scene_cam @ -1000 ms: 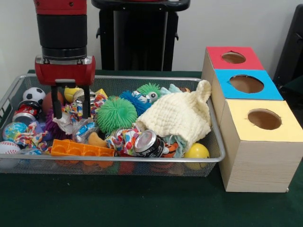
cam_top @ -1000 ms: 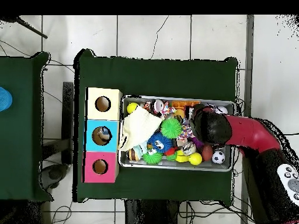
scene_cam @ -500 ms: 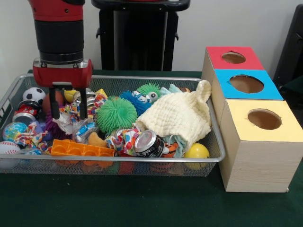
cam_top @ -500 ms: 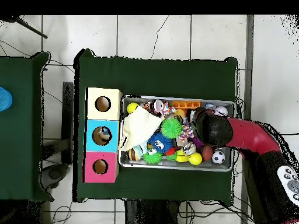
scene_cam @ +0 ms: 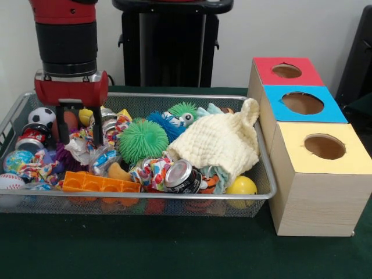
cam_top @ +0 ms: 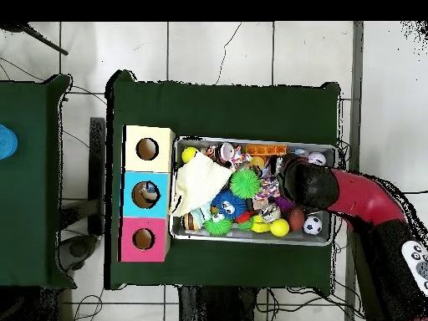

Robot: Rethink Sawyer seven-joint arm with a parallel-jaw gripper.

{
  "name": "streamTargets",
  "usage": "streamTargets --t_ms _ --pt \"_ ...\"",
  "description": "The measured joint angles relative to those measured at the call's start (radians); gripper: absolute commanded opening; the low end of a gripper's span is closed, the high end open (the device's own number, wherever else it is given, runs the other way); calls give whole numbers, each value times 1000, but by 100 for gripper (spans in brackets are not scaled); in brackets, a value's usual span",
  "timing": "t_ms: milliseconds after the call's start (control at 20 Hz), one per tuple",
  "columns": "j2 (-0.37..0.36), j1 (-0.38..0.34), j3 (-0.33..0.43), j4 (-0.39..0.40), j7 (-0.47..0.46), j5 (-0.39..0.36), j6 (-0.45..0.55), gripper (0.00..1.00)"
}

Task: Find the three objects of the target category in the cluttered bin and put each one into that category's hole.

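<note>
Toys and odds filled the wire bin from end to end, which sat on the green surface just left of three wooden boxes. Those boxes stood in a row running from near to far: a yellow-topped box nearest, a blue-topped box behind it, and a red-topped box farthest, each with a round hole in its lid.

Over the bin's left end hung the red and black arm, its claw spread open with both dark fingers pointing down at the clutter and nothing gripped between them. The fingertips hovered above crumpled multicoloured wrappers, with a small soccer ball just to the left at the far side.

Toward the middle lay a green spiky ball, with a blue spiky ball behind it. A cream knitted cloth covered the right part of the bin. Near the front rim rested a silver can, an orange moulded tray, a yellow ball, and at the left corner a baseball.
</note>
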Motion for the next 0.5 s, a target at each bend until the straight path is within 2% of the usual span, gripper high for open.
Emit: streamTargets --t_ms 500 --pt "-4 2 -1 0 0 75 0 100"
